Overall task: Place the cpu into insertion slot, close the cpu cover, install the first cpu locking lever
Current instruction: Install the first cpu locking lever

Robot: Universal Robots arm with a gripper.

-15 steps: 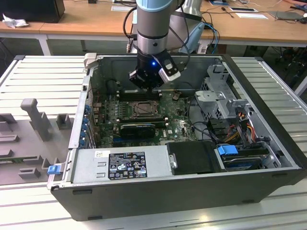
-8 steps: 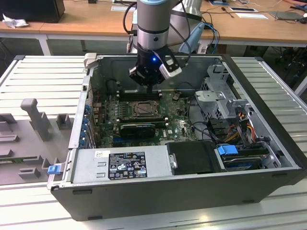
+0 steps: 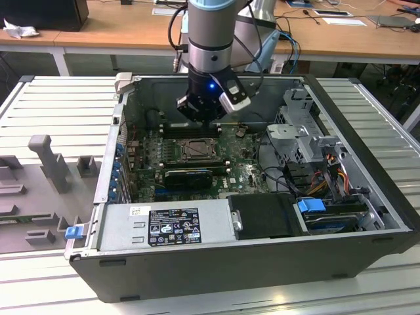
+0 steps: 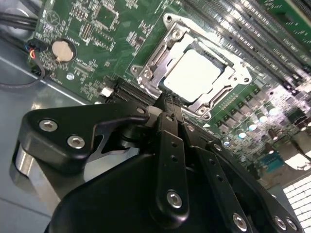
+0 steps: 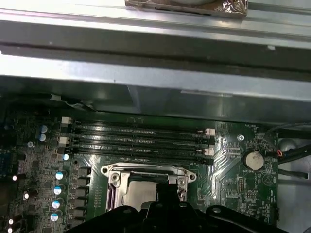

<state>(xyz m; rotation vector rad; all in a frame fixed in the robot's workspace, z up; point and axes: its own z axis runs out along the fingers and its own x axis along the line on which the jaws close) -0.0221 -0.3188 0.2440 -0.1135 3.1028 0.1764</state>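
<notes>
Arm: we see the Universal Robots arm reaching down into an open computer case (image 3: 262, 262), its gripper (image 3: 197, 118) hanging over the green circuit board (image 3: 147, 164) toward the case's far wall.

Fingers: in the second wrist view we see the black fingers (image 4: 171, 141) drawn together to a narrow tip with nothing between them, just above the near edge of the socket.

Cpu: we see the cpu (image 4: 192, 74) lying flat in the socket, its pale face showing through the window of the frame; in the first wrist view its face (image 5: 138, 191) is partly hidden behind the gripper.

Insertion slot: the insertion slot (image 3: 195, 151) sits on the circuit board, just below the gripper in the exterior view and next to the long memory slots (image 5: 138, 141).

Cpu cover: the cpu cover (image 4: 146, 73) lies down flat around the chip, silver, with screws at its corners.

Locking lever: we cannot tell how it stands.

Nearby: a round coin battery (image 4: 62, 50) lies on the board to one side of the socket; a grey power supply with a label (image 3: 174, 226) fills the near side of the case.

Bench: the case rests on a ribbed metal bench (image 3: 59, 98).
</notes>
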